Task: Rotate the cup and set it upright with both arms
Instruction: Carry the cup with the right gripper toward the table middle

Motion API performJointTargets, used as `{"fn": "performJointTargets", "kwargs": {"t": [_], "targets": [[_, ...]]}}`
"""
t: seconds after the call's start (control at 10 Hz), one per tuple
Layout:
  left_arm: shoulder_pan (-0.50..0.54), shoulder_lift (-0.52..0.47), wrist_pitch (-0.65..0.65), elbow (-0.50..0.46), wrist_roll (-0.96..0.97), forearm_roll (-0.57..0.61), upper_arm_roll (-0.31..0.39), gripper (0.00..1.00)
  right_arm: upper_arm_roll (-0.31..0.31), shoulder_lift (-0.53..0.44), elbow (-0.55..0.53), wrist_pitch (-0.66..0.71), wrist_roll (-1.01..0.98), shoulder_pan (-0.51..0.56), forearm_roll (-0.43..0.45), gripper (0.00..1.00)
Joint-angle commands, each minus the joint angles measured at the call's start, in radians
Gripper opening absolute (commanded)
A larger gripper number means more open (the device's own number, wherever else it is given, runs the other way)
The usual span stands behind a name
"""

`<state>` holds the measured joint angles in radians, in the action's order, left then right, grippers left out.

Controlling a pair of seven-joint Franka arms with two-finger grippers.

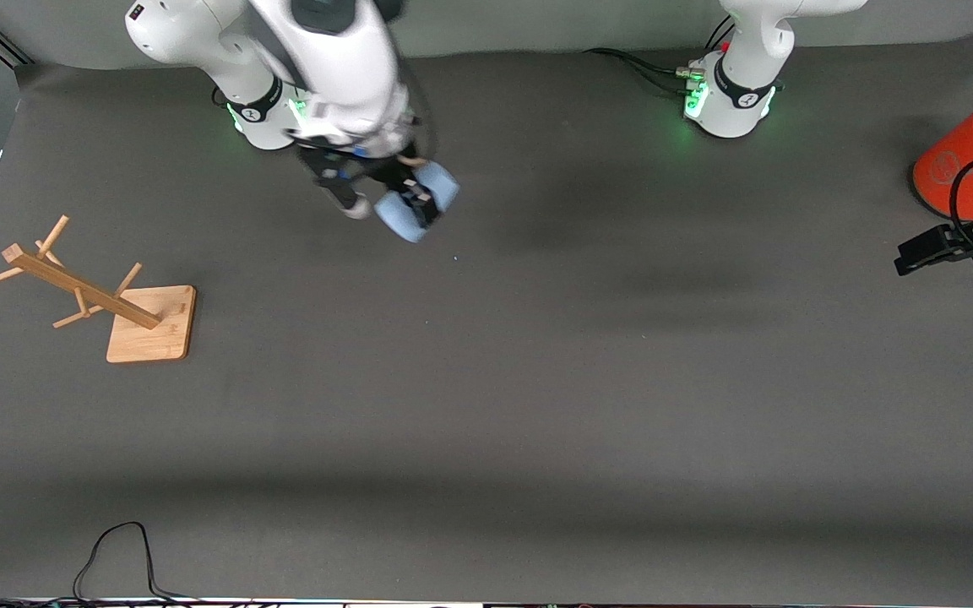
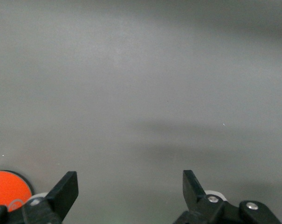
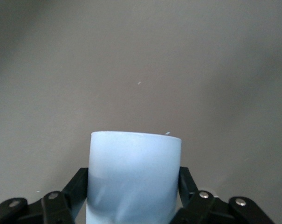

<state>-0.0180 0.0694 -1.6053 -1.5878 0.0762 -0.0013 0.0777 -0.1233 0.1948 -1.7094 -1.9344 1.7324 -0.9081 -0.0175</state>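
Right gripper (image 1: pixel 415 205) clamps cup (image 1: pixel 415 203) over table (image 1: pixel 537 380); left gripper (image 2: pixel 130 189) waits, jaws wide, empty.

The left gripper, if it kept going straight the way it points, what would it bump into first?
Probably only the bare table. The left gripper is open and nothing lies ahead of it; the orange can sits off to one side.

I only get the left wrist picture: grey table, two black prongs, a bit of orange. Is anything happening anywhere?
Observer: Yes. The right hand is shut on a small pale-blue plastic cup, held above the grey table.
Operator: Is the cup standing straight?
Observer: No, from the front it lies tilted sideways in the grip.
Operator: And that orange bit?
Observer: A large orange cylinder with a grey top, at the left arm's end of the table.
Operator: Anything else out there?
Observer: A wooden peg rack on a square base, toward the right arm's end.
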Motion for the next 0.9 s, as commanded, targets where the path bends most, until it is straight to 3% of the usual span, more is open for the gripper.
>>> {"fn": "performJointTargets", "kwargs": {"t": [0.0, 0.5, 0.8], "targets": [[0.035, 0.016, 0.001, 0.014, -0.01, -0.022, -0.006, 1.0, -0.015, 0.228, 0.23, 0.025, 0.189, -0.058, 0.002, 0.62], [0.052, 0.043, 0.002, 0.017, 0.005, -0.022, -0.004, 1.0, -0.018, 0.526, 0.451, -0.031, 0.609, -0.149, 0.016, 0.6], [0.05, 0.043, 0.002, 0.017, 0.008, -0.02, -0.004, 1.0, -0.015, 0.58, 0.456, -0.021, 0.8, -0.166, 0.005, 0.6]]}}
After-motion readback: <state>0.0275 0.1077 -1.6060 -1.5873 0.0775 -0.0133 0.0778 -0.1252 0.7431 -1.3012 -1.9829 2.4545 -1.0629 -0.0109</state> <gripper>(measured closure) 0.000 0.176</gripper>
